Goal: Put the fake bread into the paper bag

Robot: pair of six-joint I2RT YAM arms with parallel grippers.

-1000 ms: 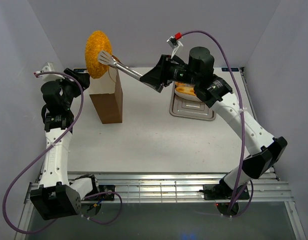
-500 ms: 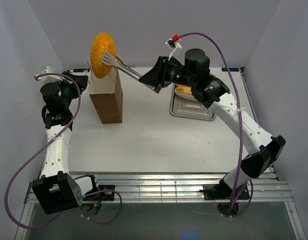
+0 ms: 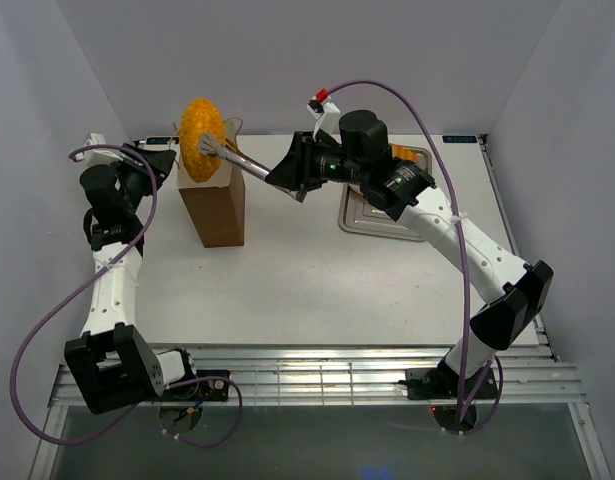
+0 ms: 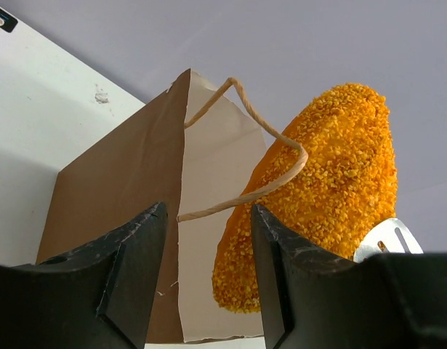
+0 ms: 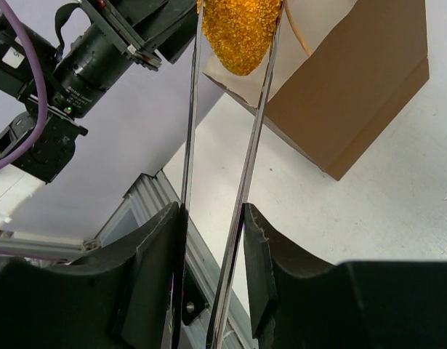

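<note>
Top view, bag: the paper bag [image 3: 215, 205] stands upright on the table [image 3: 287, 280], a tall brown kraft box shape with its mouth open.
Top view, bread: the big oval loaf [image 3: 202, 140] stands on end right over the bag's mouth. Its crust is grainy and golden-orange.
Top view, tongs: the silver tongs [image 3: 242, 165] pinch the loaf from the right.
Top view, tray: the flat steel tray [image 3: 377, 222] lies well right of the bag. Another orange loaf [image 3: 407, 156] shows at its far end, mostly hidden by the right arm.
Top view, grippers: the left gripper [image 3: 165, 160] sits just beside the bag's left top edge. The right gripper [image 3: 285, 172] holds the tongs' handle end.
Left wrist, jaws: the jaws are spread, with the bag's corner edge seen between them. Whether they touch the bag cannot be told.
Left wrist, bag: it has a pale inside wall, and a thin string handle [image 4: 274, 138] loops across the loaf.
Left wrist, bread: its lower end hangs against the pale wall.
Right wrist, jaws: the jaws are pressed on the tongs' two thin metal arms.
Right wrist, bread: the loaf is clamped between the tong tips, far ahead of the jaws, above the bag's opening.
</note>
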